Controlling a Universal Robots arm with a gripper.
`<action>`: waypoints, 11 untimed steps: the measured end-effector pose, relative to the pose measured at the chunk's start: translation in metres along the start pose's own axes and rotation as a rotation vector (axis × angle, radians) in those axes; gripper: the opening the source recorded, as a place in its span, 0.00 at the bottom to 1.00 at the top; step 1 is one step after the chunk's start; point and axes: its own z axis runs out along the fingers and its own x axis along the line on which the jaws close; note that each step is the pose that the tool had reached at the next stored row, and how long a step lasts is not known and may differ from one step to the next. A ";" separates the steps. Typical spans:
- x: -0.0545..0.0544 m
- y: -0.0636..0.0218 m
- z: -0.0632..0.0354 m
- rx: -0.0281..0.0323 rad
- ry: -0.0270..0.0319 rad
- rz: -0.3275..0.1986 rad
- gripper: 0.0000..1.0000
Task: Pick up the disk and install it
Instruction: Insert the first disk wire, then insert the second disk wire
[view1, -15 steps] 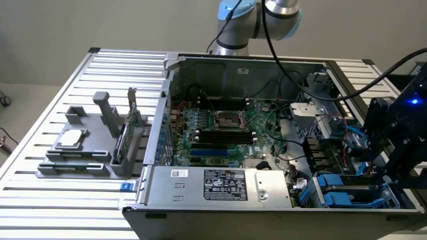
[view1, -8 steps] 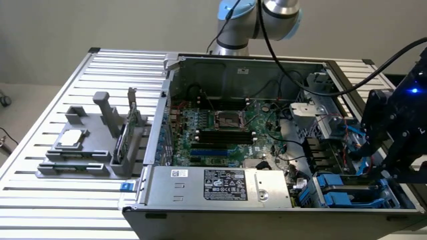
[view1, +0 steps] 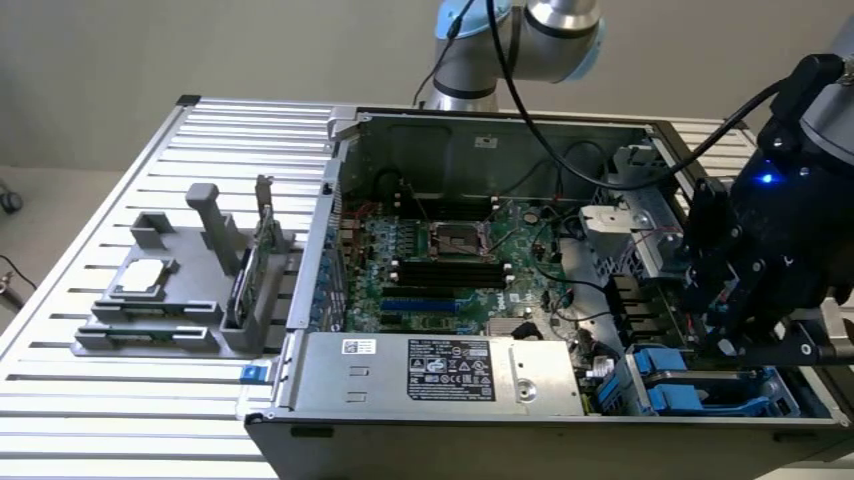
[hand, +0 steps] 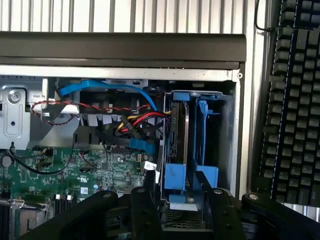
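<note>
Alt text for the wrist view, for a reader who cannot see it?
The open tool hangs over a blue-railed disk standing on edge in the computer case's drive bay. Beside it lie coloured cables, a green motherboard and a dark keyboard.

One open computer case (view1: 561, 250) is seen, with one motherboard (view1: 441, 270) and one power supply unit (view1: 441, 372) inside. One robot arm (view1: 521, 40) is counted, carrying one gripper (hand: 182, 210) with two fingers (hand: 145, 210). One disk (hand: 178, 132) is seen in blue carrier rails, edge-on in the bay. One grey fixture (view1: 187, 290) is counted beside the case, and one keyboard (hand: 292, 100) on the slatted table (view1: 80, 400)
</note>
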 end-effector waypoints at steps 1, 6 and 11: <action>0.001 -0.0018 -0.0002 -0.0001 0.0000 0.000 0.44; 0.001 -0.0027 -0.0002 -0.0004 -0.0001 0.000 0.44; 0.001 -0.0027 -0.0002 -0.0004 -0.0001 0.000 0.44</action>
